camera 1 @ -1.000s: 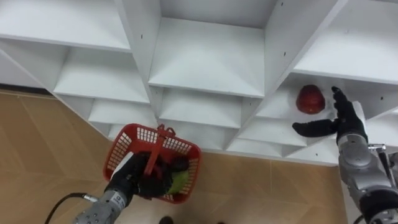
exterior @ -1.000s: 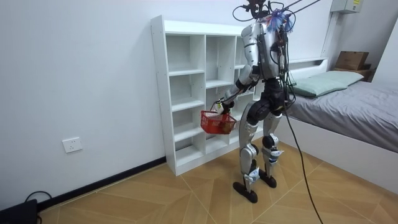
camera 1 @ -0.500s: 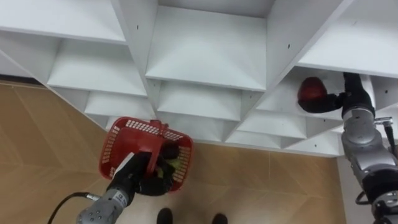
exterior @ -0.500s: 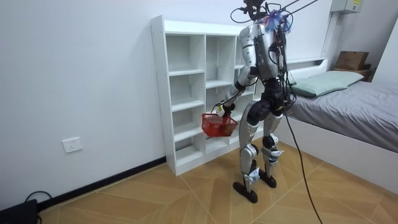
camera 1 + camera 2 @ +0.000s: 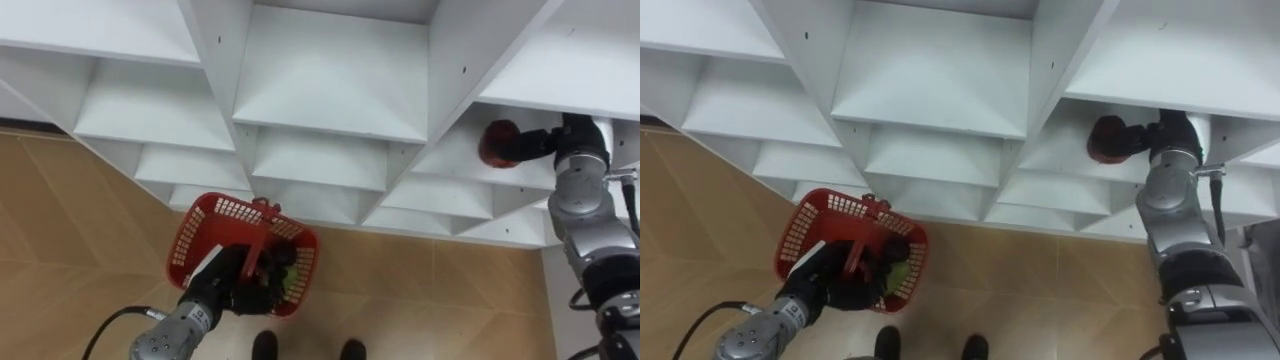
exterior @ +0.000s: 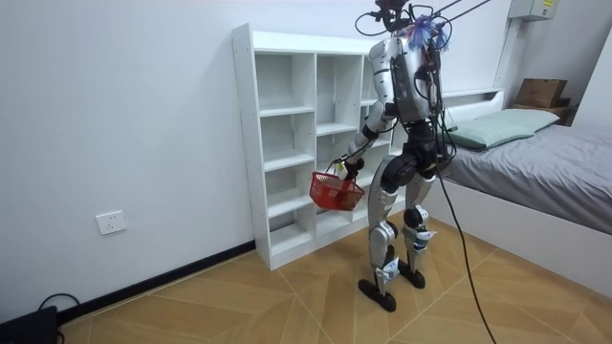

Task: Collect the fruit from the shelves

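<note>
A red fruit lies on a shelf in the closet's right column, also seen as the red fruit. My right hand reaches into that compartment, and its dark fingers lie open against the fruit's right side. Low on the left, my left hand is shut on the handle of a red plastic basket, which hangs in front of the lowest shelves. In the basket lie a green fruit and some dark things. In the room view I stand upright facing the closet with the basket at thigh height.
The white closet has three columns of open compartments. Wooden floor lies below it. A bed stands at the room view's right, close behind me. A white wall runs to the room view's left.
My right hand went from open beside the red fruit into the compartment and is still open. The basket swung slightly in my left hand. The view shifted a little.
</note>
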